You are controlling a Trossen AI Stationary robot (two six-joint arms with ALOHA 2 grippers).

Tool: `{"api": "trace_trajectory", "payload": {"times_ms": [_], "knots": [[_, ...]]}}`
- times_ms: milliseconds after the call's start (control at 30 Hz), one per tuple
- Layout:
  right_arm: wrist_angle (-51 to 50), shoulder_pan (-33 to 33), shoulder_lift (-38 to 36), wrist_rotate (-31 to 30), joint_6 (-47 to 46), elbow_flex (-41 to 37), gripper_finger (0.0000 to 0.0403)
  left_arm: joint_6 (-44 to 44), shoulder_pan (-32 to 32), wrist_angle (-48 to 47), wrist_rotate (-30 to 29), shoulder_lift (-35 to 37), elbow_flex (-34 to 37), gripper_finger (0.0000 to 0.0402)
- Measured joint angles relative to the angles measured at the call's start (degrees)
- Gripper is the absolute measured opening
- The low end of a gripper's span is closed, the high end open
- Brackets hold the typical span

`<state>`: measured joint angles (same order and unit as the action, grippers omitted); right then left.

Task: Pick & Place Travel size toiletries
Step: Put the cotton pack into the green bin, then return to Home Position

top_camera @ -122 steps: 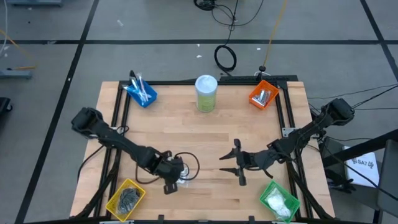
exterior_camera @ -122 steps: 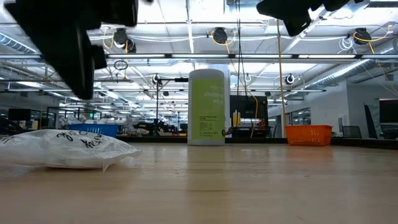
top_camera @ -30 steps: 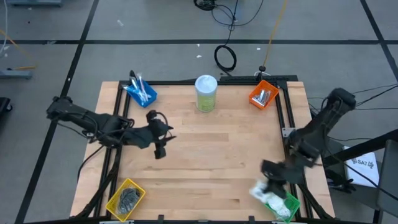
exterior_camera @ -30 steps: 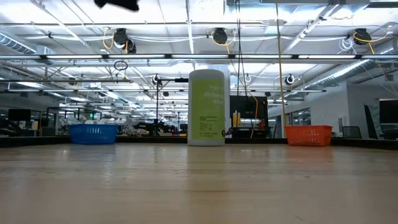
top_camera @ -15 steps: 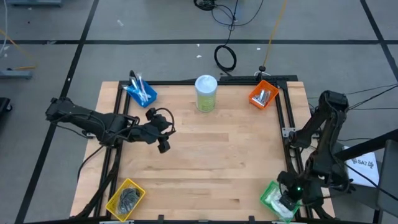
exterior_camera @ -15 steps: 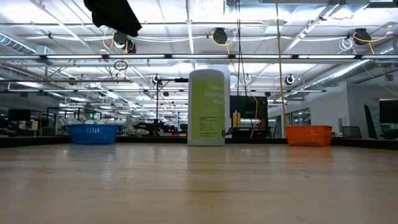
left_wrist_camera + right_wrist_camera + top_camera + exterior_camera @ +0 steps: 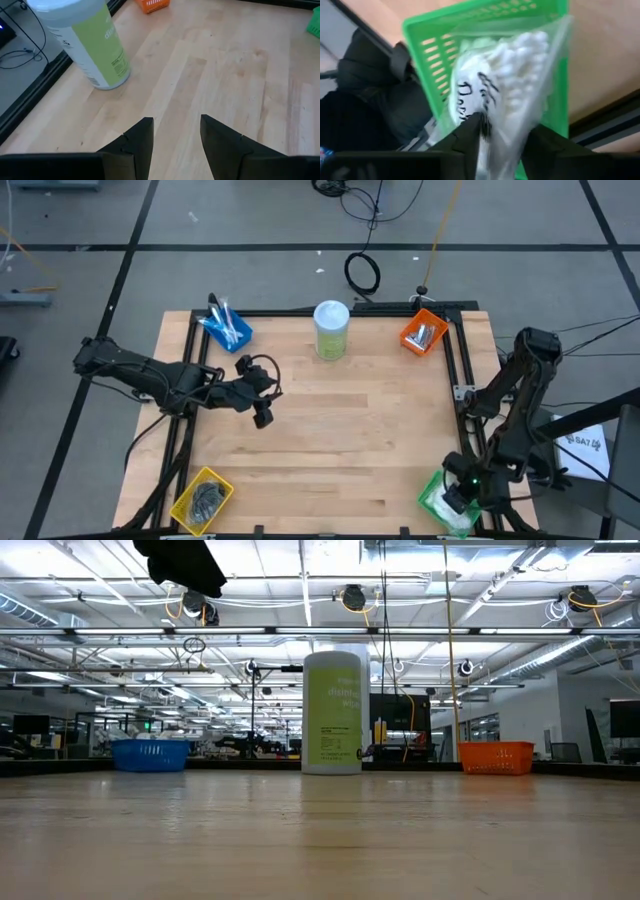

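My right gripper hangs over the green bin at the table's near right corner, pointing steeply down. A white packet, a clear bag of white pieces with dark writing, runs from between its open fingers down into the green bin. My left gripper hovers open above the bare wood at the table's middle left, with nothing between its fingers. It shows as a dark shape at the top of the low view. My right gripper has the packet's upper end between its two fingers, which come from above. Whether the fingers touch the bag I cannot tell. The packet's lower part lies in the green bin.
A tall pale-green canister stands at the far middle. A blue bin with thin sticks sits far left, an orange bin with silver tubes far right, and a yellow bin with dark discs near left. Bare wood lies between them.
My right gripper has swung toward the table's near right corner and sunk over the green bin, rolling as it went. The white packet has come with it from beside the bin to inside it. My left gripper has risen.
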<state>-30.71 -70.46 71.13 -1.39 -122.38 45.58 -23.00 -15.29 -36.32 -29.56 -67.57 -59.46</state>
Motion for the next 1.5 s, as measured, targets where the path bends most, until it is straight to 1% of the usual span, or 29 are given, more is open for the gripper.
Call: {"api": "trace_trajectory", "payload": {"times_ms": [100,200,367,467,567,833,933,1000,1067,1133,1233,1267,1367,1500], "knots": [[1.5,0.0,-0.8,0.1,-0.3,0.0,0.0147,0.0,0.0,0.0,0.0,0.0,0.0,0.0159],[2.9,0.0,-2.1,0.1,-1.6,0.0,0.0171,0.0,0.0,0.0,0.3,0.0,0.0,0.0159],[4.5,0.0,-5.2,-0.2,-3.2,0.0,0.019,0.0,0.0,0.0,1.6,0.0,0.0,0.0159],[5.7,-0.1,-7.1,-0.4,-3.1,0.0,0.0191,0.0,0.0,0.0,1.6,0.0,0.0,0.0159],[6.2,-0.1,-8.4,-3.1,-2.7,0.0,0.0186,0.0,0.0,-0.1,1.6,0.0,0.0,0.0159],[6.9,-0.9,-11.3,-3.7,-1.0,0.0,0.0173,0.2,0.0,-0.2,1.6,0.0,0.0,0.0159],[7.5,-1.6,-12.9,-7.7,2.2,0.0,0.0171,0.2,0.0,-0.4,1.6,0.0,0.0,0.0159],[9.5,-1.7,-14.2,-12.1,6.3,0.0,0.0172,0.2,-0.2,-0.4,1.6,0.0,0.0,0.0159],[13.4,-1.7,-15.7,-17.8,13.1,0.0,0.0172,0.3,-0.5,-0.2,1.6,0.0,0.0,0.0159],[19.1,-1.4,-17.1,-24.3,22.6,0.0,0.0171,1.0,-0.6,-0.1,1.6,0.0,0.0,0.0159],[30.0,-1.0,-19.0,-32.2,43.3,0.0,0.0171,1.9,-0.6,-0.6,1.7,0.0,0.0,0.0159],[33.7,-1.0,-19.5,-33.3,51.2,0.1,0.0171,1.6,-0.6,-1.1,1.7,0.0,0.0,0.0159],[42.2,-0.8,-20.9,-33.1,74.1,0.1,0.017,2.4,-0.6,-1.5,1.6,0.0,0.0,0.0159],[46.5,-0.8,-22.2,-33.1,104.1,0.1,0.0165,8.9,-0.2,-1.0,1.5,0.0,0.0,0.0159]]}}
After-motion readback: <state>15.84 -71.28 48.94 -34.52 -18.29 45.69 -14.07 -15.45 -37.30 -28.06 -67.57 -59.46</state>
